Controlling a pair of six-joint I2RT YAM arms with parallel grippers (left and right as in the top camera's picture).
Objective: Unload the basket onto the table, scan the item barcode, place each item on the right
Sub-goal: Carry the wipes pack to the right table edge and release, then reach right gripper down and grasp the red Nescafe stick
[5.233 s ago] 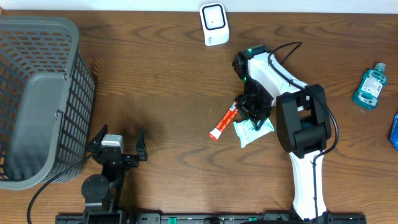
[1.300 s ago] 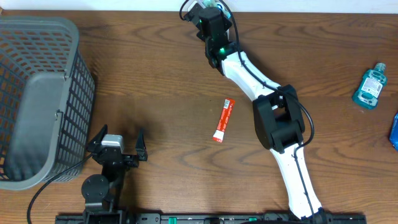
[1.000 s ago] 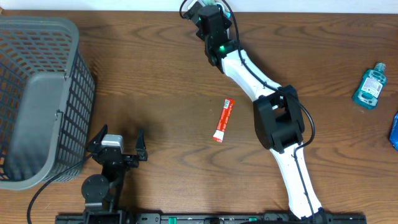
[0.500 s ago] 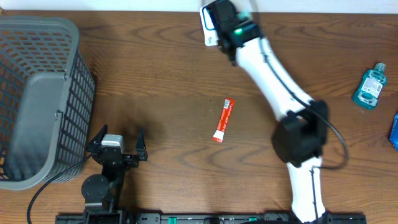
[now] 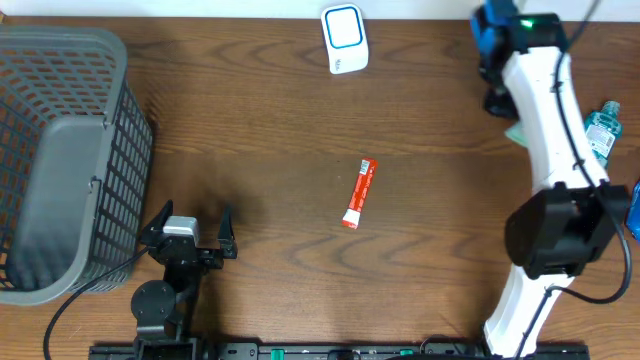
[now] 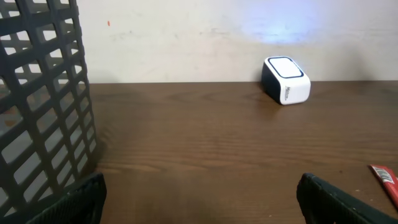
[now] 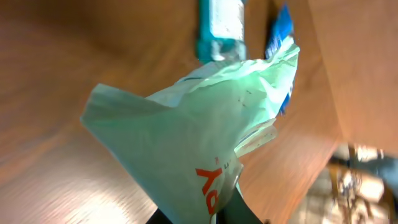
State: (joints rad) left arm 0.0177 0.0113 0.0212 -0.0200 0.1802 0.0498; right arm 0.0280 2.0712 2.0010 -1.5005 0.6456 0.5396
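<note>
My right gripper (image 5: 503, 112) is at the far right back of the table, shut on a pale green pouch (image 7: 199, 143) with red lettering. The pouch hangs crumpled in front of the right wrist camera and shows overhead only as a small green corner (image 5: 516, 133) beside the arm. The white barcode scanner (image 5: 345, 38) stands at the back centre, well to the left of that gripper, and the left wrist view also catches the scanner (image 6: 286, 79). My left gripper (image 5: 190, 235) rests open near the front left, nothing between its fingertips (image 6: 81, 199).
A grey mesh basket (image 5: 60, 150) fills the left side. A red sachet (image 5: 358, 193) lies mid-table. A teal mouthwash bottle (image 5: 600, 125) and a blue packet (image 5: 635, 210) sit at the right edge, close beneath the held pouch.
The right arm has swung from the scanner at the back centre over to the far right, carrying the green pouch. The left arm has not moved.
</note>
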